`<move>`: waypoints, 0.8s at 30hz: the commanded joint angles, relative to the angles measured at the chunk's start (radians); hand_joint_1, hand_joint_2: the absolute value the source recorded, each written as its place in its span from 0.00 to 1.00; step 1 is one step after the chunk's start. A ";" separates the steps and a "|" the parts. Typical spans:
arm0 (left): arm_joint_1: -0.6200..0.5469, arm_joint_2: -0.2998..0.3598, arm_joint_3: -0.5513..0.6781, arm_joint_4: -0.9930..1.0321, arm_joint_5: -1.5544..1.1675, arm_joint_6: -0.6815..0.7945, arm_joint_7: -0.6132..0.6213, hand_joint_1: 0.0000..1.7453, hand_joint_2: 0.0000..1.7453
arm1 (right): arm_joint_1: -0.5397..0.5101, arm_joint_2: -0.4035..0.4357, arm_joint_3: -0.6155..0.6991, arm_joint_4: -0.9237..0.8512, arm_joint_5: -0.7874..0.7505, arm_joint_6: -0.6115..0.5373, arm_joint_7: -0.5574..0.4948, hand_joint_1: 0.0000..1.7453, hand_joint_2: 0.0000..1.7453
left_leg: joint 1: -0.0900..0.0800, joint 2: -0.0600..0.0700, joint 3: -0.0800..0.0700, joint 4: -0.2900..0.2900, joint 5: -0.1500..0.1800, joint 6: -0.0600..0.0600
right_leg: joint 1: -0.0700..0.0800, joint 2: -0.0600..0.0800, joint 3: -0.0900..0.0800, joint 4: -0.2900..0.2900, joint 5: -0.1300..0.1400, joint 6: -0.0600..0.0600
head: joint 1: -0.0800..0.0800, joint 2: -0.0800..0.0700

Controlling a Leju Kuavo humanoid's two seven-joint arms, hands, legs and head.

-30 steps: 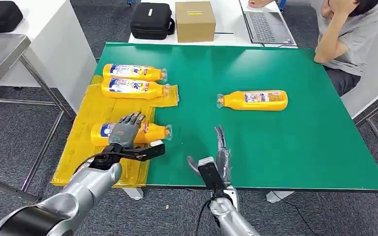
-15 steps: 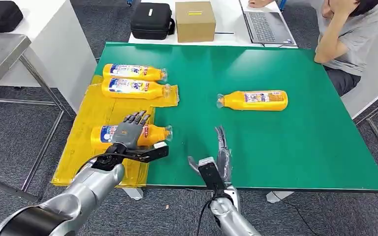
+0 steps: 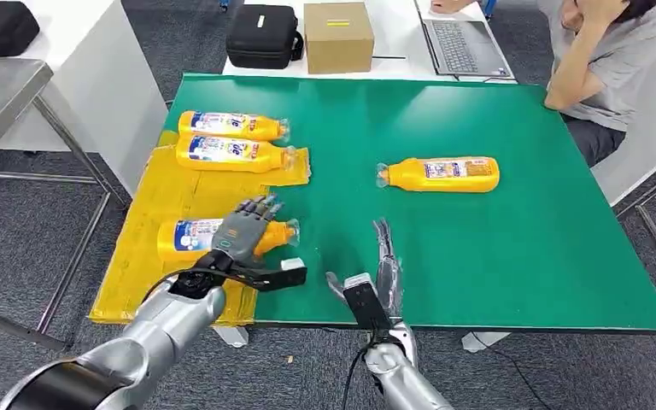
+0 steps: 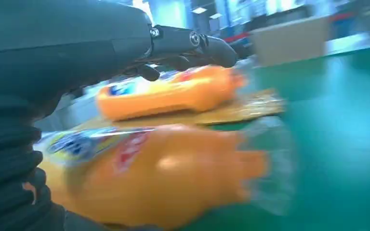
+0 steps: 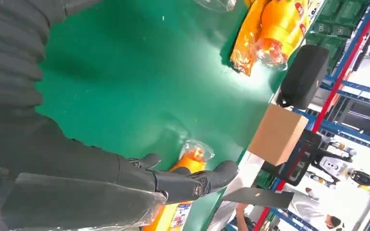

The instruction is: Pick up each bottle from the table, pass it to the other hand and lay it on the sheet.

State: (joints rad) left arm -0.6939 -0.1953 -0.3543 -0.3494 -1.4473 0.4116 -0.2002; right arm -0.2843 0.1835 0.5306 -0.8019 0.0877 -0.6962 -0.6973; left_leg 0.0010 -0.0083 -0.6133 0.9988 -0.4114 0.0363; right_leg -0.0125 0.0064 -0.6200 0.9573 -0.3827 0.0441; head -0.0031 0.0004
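Three orange bottles lie on the yellow sheet (image 3: pixel 145 256): two at its far end (image 3: pixel 231 125) (image 3: pixel 232 154) and a nearer one (image 3: pixel 190 235). My left hand (image 3: pixel 249 227) hovers over the nearer bottle's neck end with its fingers spread, gripping nothing. In the left wrist view that bottle (image 4: pixel 164 178) lies blurred just under the fingers (image 4: pixel 192 41). A fourth bottle (image 3: pixel 440 173) lies on the green table (image 3: pixel 512 256), to the right. My right hand (image 3: pixel 383 265) stands edge-on near the front edge, fingers straight and empty. The right wrist view shows the fourth bottle (image 5: pixel 185 195) beyond its fingers (image 5: pixel 188 180).
A person (image 3: pixel 602 60) sits at the table's far right corner. Behind the table stand a laptop (image 3: pixel 461 43), a cardboard box (image 3: pixel 338 36) and a black case (image 3: pixel 262 36). A metal table (image 3: pixel 0 94) is on the left.
My left hand has slid right along the nearer bottle, from its body to its neck end, with fingers spread. The bottle stays on the sheet. The right hand has not moved.
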 commanded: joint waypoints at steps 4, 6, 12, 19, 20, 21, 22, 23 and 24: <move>0.214 0.059 -0.080 -0.368 0.187 -0.118 -0.269 0.00 1.00 | 0.015 -0.033 -0.046 0.004 0.012 -0.002 -0.001 0.00 1.00 | 0.000 0.001 0.006 -0.002 -0.002 -0.002 | 0.000 0.000 0.005 -0.001 -0.002 -0.002 | 0.000 0.000; 0.257 0.090 -0.112 -0.443 0.217 -0.170 -0.286 0.00 1.00 | 0.017 -0.035 -0.052 0.001 0.014 -0.002 -0.001 0.00 1.00 | 0.000 0.003 0.006 -0.002 -0.003 -0.002 | 0.000 0.002 0.005 -0.001 -0.002 -0.002 | 0.000 0.000; 0.360 0.191 -0.182 -0.690 0.416 -0.268 -0.414 0.00 1.00 | 0.036 -0.048 -0.070 -0.055 0.028 -0.002 -0.001 0.00 1.00 | 0.000 0.004 0.006 -0.001 -0.004 -0.002 | 0.001 0.003 0.004 0.000 -0.003 -0.002 | 0.000 0.000; 0.368 0.172 -0.190 -0.725 0.629 -0.253 -0.496 0.00 1.00 | 0.100 -0.058 -0.099 -0.286 0.062 -0.002 -0.001 0.00 1.00 | 0.000 0.001 0.003 0.001 -0.003 -0.002 | 0.001 0.000 0.002 0.002 -0.004 -0.002 | 0.000 0.000; 0.368 0.172 -0.190 -0.725 0.629 -0.253 -0.496 0.00 1.00 | 0.100 -0.058 -0.099 -0.286 0.062 -0.002 -0.001 0.00 1.00 | 0.000 0.000 0.002 0.000 -0.002 -0.002 | 0.000 0.000 0.001 0.001 -0.003 -0.002 | 0.000 0.000; 0.368 0.172 -0.190 -0.725 0.629 -0.253 -0.496 0.00 1.00 | 0.100 -0.058 -0.099 -0.286 0.062 -0.002 -0.001 0.00 1.00 | 0.000 0.000 0.001 0.000 -0.002 -0.001 | 0.000 0.000 0.001 0.000 -0.002 -0.001 | 0.000 0.000; 0.368 0.172 -0.190 -0.725 0.629 -0.253 -0.496 0.00 1.00 | 0.100 -0.058 -0.099 -0.286 0.062 -0.002 -0.001 0.00 1.00 | 0.000 0.001 0.004 0.000 -0.003 -0.002 | 0.000 0.000 0.002 0.001 -0.004 -0.002 | 0.000 0.000; 0.368 0.172 -0.190 -0.725 0.629 -0.253 -0.496 0.00 1.00 | 0.100 -0.058 -0.099 -0.286 0.062 -0.002 -0.001 0.00 1.00 | 0.000 0.001 0.003 0.000 -0.003 -0.002 | 0.001 0.000 0.002 0.000 -0.003 -0.002 | 0.000 0.000; 0.368 0.172 -0.190 -0.725 0.629 -0.253 -0.496 0.00 1.00 | 0.100 -0.058 -0.099 -0.286 0.062 -0.002 -0.001 0.00 1.00 | 0.000 0.000 0.002 -0.001 -0.002 -0.002 | 0.000 0.000 0.002 0.000 -0.002 -0.002 | 0.000 0.000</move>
State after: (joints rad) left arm -0.3213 -0.0641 -0.4948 -1.0384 -0.8270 0.1606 -0.6928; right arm -0.1933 0.1461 0.4578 -0.9953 0.1496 -0.6970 -0.6973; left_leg 0.0011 -0.0084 -0.6141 0.9986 -0.4120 0.0359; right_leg -0.0124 0.0065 -0.6212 0.9572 -0.3832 0.0437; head -0.0031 0.0004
